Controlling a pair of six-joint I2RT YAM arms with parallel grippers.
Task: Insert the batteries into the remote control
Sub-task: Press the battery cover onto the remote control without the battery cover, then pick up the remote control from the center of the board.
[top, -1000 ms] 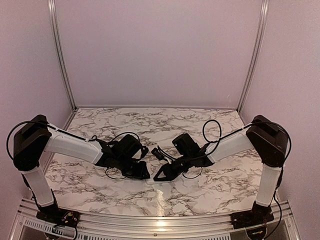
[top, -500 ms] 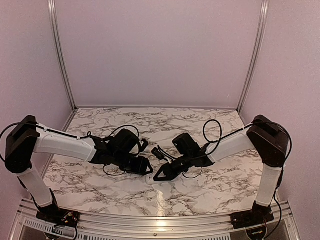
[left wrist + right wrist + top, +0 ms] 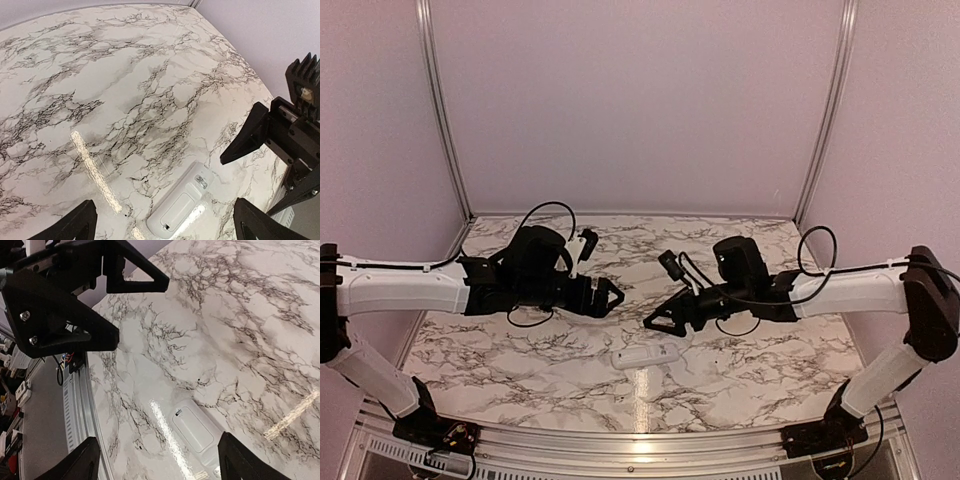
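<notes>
Top external: the remote (image 3: 645, 355) lies flat on the table (image 3: 520, 350), low in the frame at centre. Both arms reach in above it from the two sides.
Left gripper (image 3: 610, 297): fingers spread wide with nothing between them. It hangs above the table, up and left of the remote and not touching it.
Right gripper (image 3: 655, 322): fingers apart and empty. It sits just above and right of the remote in the frame, clear of it.
Remote, wrist views: it lies back side up. In the left wrist view it is at bottom centre, between that gripper's two fingertips. In the right wrist view it is at lower centre.
Cover (image 3: 196, 430): it looks seated in the back of the remote. Whether it is fully latched is too fine to tell.
Batteries: none can be seen on the table or in either gripper. They may be under the cover, but that is hidden.
Step in hand: probably leaving the remote closed and at rest.
Doing it well: keep both sets of fingers wide, and lift straight up before swinging out so no fingertip drags the light handset. Check that the cover edge sits flush all round. If it stands proud, steady the remote with one gripper and press the cover with the other.
</notes>
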